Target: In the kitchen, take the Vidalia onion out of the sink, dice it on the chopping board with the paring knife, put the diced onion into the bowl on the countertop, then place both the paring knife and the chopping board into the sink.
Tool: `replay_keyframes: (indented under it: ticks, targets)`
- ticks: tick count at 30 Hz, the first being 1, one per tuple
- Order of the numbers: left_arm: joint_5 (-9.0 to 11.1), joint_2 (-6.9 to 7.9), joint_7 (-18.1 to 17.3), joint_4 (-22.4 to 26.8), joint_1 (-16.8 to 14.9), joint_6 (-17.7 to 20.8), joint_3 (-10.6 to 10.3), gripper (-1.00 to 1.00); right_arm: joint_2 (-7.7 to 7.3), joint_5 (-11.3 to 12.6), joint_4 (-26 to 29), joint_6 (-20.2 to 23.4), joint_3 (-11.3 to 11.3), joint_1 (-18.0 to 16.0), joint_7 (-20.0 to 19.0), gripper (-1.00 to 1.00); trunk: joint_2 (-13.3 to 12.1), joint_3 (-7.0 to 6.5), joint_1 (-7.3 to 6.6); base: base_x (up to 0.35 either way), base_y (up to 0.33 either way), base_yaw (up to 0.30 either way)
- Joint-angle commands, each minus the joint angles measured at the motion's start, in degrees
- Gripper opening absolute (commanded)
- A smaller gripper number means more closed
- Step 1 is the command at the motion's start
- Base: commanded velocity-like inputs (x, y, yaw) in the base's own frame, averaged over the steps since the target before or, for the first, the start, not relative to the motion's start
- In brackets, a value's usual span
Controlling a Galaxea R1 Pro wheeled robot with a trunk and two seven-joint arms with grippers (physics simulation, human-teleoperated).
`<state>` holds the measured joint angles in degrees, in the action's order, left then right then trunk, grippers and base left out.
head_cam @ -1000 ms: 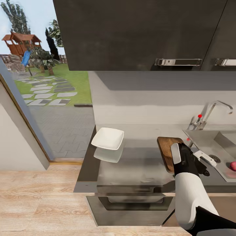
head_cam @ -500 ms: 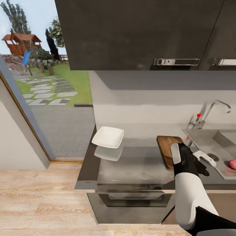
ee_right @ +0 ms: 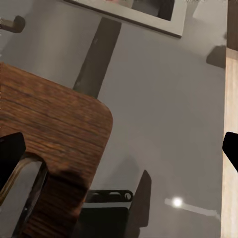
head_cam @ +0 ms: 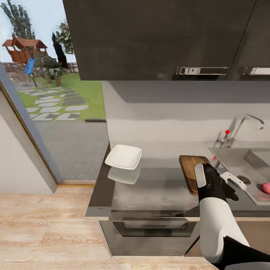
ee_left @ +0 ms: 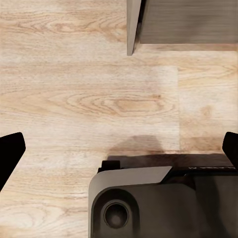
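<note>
Right hand [head_cam: 221, 179] hovers wide open over the board [head_cam: 188, 170] beside the sink [head_cam: 240, 159]; left hand [ee_left: 119, 148] hangs open above the floor. Risk: reaching for the onion [head_cam: 266, 188], the arm may nudge the board across the surface [head_cam: 150, 187].

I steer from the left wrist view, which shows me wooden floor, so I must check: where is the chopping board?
Observer: The chopping board lies on the countertop, just beside the sink.
Operator: And the onion?
Observer: The onion sits in the sink basin.
Operator: Is the right gripper holding something?
Observer: No. The right gripper hangs open over the board's sink-side end.
</note>
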<state>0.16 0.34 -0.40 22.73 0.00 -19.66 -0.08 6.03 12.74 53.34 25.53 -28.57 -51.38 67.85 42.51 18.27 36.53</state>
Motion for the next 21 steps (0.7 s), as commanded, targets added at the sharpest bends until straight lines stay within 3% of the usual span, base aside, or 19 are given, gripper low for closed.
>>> replay_keyframes:
  ticks: [1, 21]
  targets:
    - [0.0, 0.01, 0.0, 0.0, 0.0, -0.1, 0.0, 1.0, 0.03, 0.1, 0.1, 0.6, -0.1, 0.0, 0.2, 1.0, 0.1, 0.07, 0.01, 0.0, 0.0, 0.0]
    - [0.0, 0.01, 0.0, 0.1, 0.0, -0.1, 0.0, 1.0, 0.07, 0.1, 0.1, 0.6, 0.0, -0.1, 0.2, 1.0, 0.1, 0.07, 0.01, -0.021, 0.0, 0.0]
